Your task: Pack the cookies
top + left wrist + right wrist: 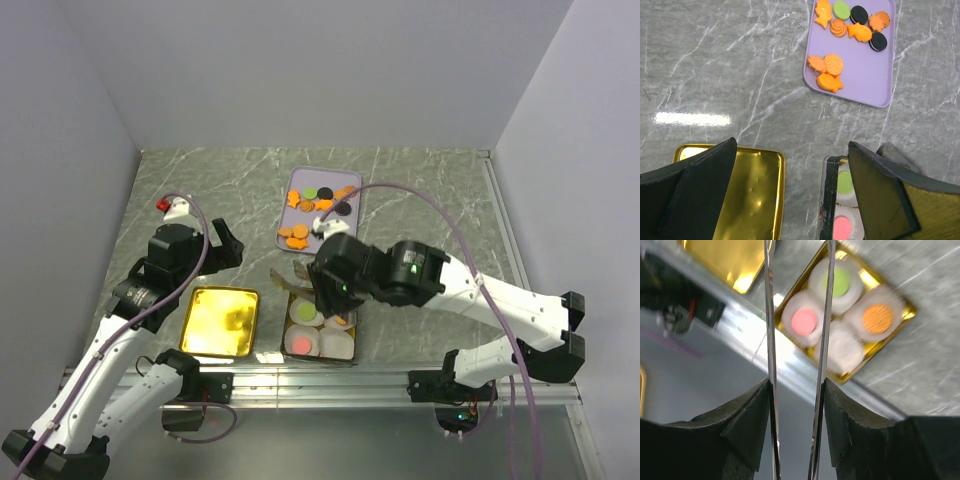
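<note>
Right pincer [796, 387], clamped on tweezers [768, 315], above box [875, 348]; cookies [297, 233] on tray [300, 180] lie toward frame top, nearer right arm. Left pincer [791, 144] spread wide, empty.

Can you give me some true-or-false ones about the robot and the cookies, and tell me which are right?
1. Cookies are lying on the purple tray. True.
2. Every paper cup has a cookie in it. False: three hold a green, a pink and an orange one, but one paper cup is empty.
3. The right gripper is holding metal tongs. True.
4. The left gripper is pinching a cookie. False: its jaws are wide open with nothing between them.
</note>
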{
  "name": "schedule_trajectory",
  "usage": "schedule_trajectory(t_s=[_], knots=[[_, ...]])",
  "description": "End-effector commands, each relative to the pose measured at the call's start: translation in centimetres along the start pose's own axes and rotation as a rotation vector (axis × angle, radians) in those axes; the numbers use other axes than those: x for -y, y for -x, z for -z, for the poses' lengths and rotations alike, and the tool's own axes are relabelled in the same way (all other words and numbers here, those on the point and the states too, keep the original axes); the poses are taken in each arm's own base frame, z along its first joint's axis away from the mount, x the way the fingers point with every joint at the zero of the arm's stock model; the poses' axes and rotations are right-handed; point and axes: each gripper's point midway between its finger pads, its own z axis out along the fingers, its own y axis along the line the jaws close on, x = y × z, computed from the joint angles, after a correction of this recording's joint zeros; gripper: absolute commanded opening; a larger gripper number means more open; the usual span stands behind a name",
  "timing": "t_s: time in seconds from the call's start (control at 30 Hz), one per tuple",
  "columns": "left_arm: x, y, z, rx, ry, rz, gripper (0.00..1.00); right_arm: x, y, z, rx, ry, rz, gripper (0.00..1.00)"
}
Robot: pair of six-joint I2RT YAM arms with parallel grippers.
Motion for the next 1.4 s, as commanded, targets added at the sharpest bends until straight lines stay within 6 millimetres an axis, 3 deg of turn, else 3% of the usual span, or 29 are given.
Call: schedule_trajectory(t_s=[0.0,0.03,0.13,0.27,0.7,0.77,0.87,1.23,1.37], knots=[[0.0,0.7,0.2,0.036,0.003,0.007,0.99,0.8,4.9,0.8,0.103,0.018,-0.002,0.52],[0.0,0.7,0.2,0.037,0.004,0.006,0.99,1.8,6.6,0.7,0.124,-0.004,-0.027,0.52],[-0.3,0.9,0.3,0.047,0.017,0.015,0.99,3.4,8.8,0.1,0.121,-0.039,-0.022,0.52],[-0.3,0.9,0.4,0.048,0.019,0.015,0.99,7.2,11.1,-1.2,0.112,-0.121,-0.058,0.52],[-0.4,0.8,0.1,0.039,0.026,0.011,0.99,13.6,15.2,-5.4,0.055,-0.200,-0.168,0.51],[-0.3,0.6,0.0,0.033,0.020,0.008,0.99,15.0,16.6,-5.6,0.059,-0.220,-0.195,0.51],[-0.1,0.6,-0.1,0.028,0.014,0.004,0.99,17.1,17.0,-6.8,0.028,-0.249,-0.227,0.50],[-0.2,0.2,-0.6,0.005,0.018,-0.002,0.99,19.8,16.0,-11.1,-0.087,-0.331,-0.274,0.50],[-0.2,0.3,-0.7,0.006,0.017,-0.003,0.99,21.0,15.5,-10.9,-0.096,-0.407,-0.283,0.52]])
